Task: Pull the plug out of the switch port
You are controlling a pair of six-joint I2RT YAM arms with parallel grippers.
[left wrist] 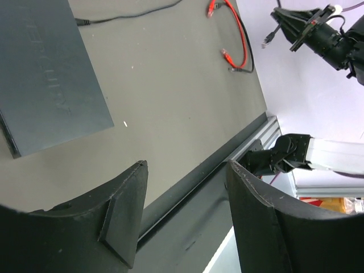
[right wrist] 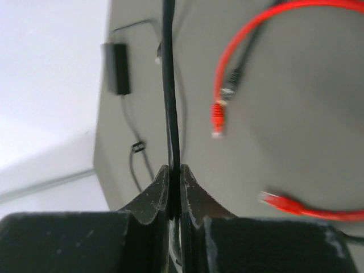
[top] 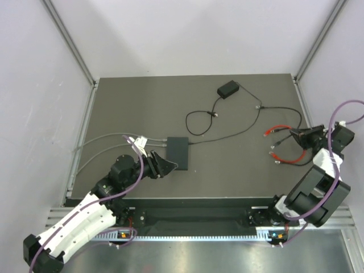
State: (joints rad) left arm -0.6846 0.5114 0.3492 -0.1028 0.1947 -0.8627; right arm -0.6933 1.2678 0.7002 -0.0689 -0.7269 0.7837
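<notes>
The switch [top: 177,152] is a flat matte-black box left of the table's middle. Two grey cables [top: 102,142] run into its left edge at the plugs [top: 164,142]. My left gripper [top: 165,167] is open and empty, just below and left of the switch. In the left wrist view the switch [left wrist: 45,85] lies at the upper left, apart from the gripper [left wrist: 187,165]. My right gripper [top: 297,136] is far to the right, shut on a black cable [right wrist: 169,85] that runs straight up from its closed jaws [right wrist: 174,169]. It also shows in the left wrist view [left wrist: 290,28].
A small black power brick [top: 228,89] with a thin black cord lies at the back; it also shows in the right wrist view [right wrist: 118,68]. Red cables [top: 284,156] lie on the table beside the right gripper. The table's front rail [left wrist: 227,165] runs under the left gripper.
</notes>
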